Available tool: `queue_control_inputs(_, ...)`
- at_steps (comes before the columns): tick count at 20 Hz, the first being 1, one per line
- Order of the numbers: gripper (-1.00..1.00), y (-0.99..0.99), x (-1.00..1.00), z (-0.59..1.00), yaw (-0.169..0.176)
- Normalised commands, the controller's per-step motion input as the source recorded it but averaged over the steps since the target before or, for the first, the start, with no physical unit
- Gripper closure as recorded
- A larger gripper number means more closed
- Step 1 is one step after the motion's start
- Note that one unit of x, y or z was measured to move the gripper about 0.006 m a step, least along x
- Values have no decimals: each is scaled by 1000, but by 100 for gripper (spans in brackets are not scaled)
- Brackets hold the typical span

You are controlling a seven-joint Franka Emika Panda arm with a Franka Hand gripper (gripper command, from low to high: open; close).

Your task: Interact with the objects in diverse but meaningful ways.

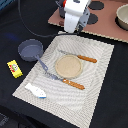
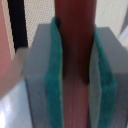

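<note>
Across the exterior view, a black desk (image 1: 100, 100) carries a striped beige placemat (image 1: 95, 65) with a round tan plate (image 1: 68, 66) at its middle. A knife (image 1: 77, 56) and a fork, both orange-handled, lie on either side of the plate. A grey-blue saucepan (image 1: 31, 49) sits just off the mat toward the exterior view's left, its long handle reaching onto the mat. A yellow packet (image 1: 14, 68) with red marks lies on the desk in front of it, and a white-and-blue fish (image 1: 36, 90) rests on the mat's near corner. The white arm hangs above the mat's far edge; its claw (image 1: 71, 27) is too blurred here to read.

From the wrist view, the claw (image 2: 75, 65) is closed on a brown-red sausage (image 2: 75, 45), its green pads (image 2: 54, 75) pressed against both sides. The sausage lies roughly level between them.

This looks like a carrying step: the sausage is lifted and awaits placing. Next, the arm likely needs to travel over the saucepan or plate, lower gently, then open.
</note>
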Motion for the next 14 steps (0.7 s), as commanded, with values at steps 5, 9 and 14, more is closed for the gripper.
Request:
queue_control_inputs(5,100,194,-503,-651,10)
queue_control_inputs(9,100,91,-241,-351,0)
queue_control_inputs(14,-100,141,3,31,-28)
